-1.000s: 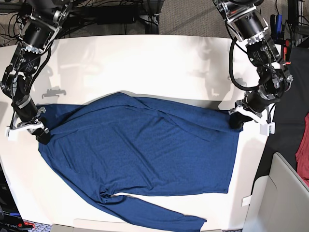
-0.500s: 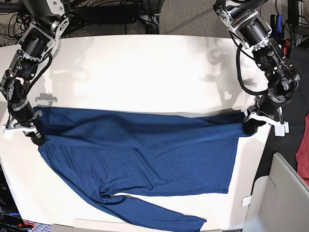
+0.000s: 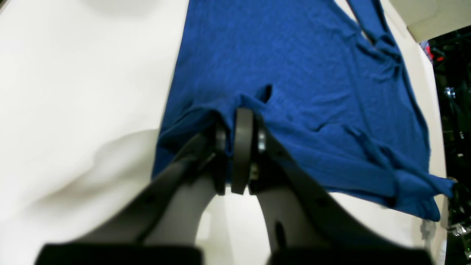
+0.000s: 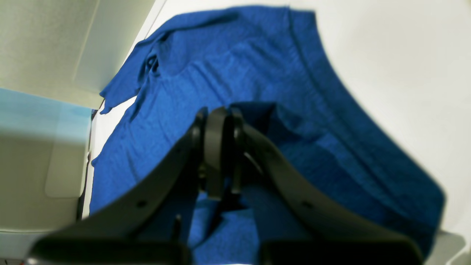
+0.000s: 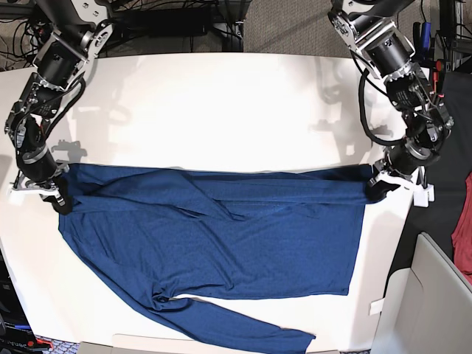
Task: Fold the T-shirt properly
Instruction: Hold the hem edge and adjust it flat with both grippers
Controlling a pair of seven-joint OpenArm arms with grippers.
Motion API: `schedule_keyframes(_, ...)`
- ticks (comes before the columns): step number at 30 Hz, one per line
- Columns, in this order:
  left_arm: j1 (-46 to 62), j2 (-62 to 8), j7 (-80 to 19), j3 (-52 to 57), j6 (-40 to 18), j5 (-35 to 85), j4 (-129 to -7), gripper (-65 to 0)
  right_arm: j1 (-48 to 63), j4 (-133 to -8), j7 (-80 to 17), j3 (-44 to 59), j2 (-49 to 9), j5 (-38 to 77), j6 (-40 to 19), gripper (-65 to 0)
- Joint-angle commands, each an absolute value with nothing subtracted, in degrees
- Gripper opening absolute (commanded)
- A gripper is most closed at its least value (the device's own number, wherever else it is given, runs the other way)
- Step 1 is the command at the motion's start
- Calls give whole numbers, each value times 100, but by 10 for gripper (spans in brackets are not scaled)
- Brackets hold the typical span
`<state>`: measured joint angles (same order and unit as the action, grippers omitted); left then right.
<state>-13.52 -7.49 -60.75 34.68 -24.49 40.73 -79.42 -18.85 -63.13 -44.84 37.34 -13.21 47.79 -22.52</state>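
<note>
— Two grips already: your left gripper (image 3: pixel 237 121) and right gripper (image 4: pixel 217 121) both look clenched on the T-shirt's (image 5: pixel 221 236) far edge, spread flat on the white table (image 5: pixel 221 103).

— It's thin, limp knit; hold corners, it'll sag between.

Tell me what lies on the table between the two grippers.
In the base view, only the T-shirt: its folded top edge spans the whole stretch from the right gripper to the left gripper, each pinching an end.
</note>
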Motion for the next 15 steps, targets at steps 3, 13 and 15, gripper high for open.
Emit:
schedule_keyframes(3, -1446, -857, -5947, 3477, -2484, 4171, -8066, -513, -2000, -6440, -4338, 3741, -1455, 4884, -2325, -597)
schedule_keyframes(13, -1059, -980, -6088, 3477, -1903, 4259, -8892, -452, -1657, -7020, -4611, 3767, -1455, 4971, -2325, -402)
schedule_keyframes(15, -848, -963, -6211, 3468, -1903, 4426, -9121, -452, -1455, -7248, -4629, 3776, -1473, 5121, -2325, -402)
